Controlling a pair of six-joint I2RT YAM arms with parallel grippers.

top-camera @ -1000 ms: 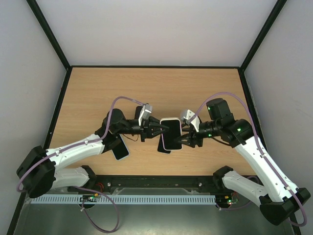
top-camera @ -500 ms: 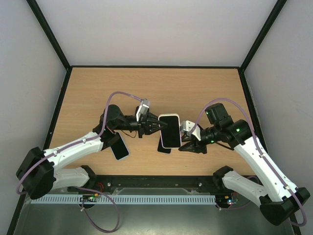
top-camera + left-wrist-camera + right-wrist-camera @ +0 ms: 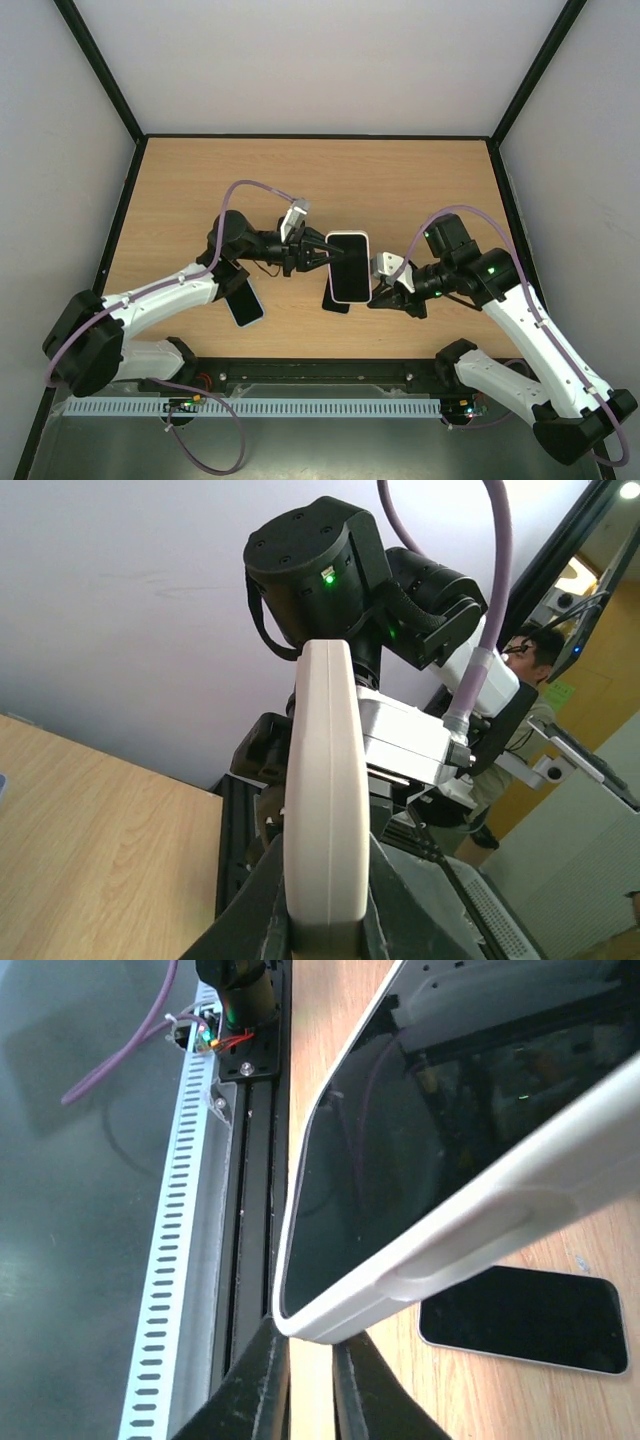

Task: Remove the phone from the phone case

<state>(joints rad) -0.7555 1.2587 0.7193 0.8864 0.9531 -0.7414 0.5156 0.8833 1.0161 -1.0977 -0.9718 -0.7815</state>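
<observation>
The phone, dark screen up in its white phone case, hangs above the middle of the table. My left gripper is shut on the case's left edge. In the left wrist view the white case stands edge-on between the fingers. My right gripper is at the case's near right corner. In the right wrist view its jaws stand close together, pinching the case corner across its thickness, and the phone screen is in view above them.
A dark phone lies flat on the table under the held one, also seen as a black slab. Another phone lies beside the left arm. A black rail runs along the near edge.
My right gripper let go of the case's right edge, dropped toward the near right corner and closed there. The left gripper kept its hold and lifted the phone slightly away.
</observation>
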